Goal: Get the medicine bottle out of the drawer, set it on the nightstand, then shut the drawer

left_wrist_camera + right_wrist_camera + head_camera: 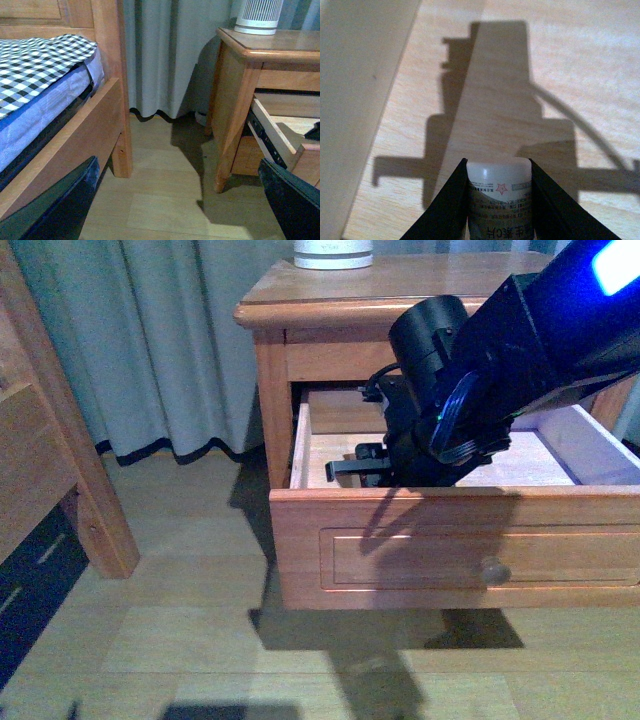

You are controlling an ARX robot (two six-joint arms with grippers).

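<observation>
Inside the open drawer, the right gripper pinches the medicine bottle between its jaws; outside the drawer, the left gripper holds its jaws spread.

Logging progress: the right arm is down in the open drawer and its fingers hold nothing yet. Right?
Not quite. The right wrist view shows the fingers pressed against both sides of the medicine bottle. The right arm is indeed down in the open drawer.
</observation>
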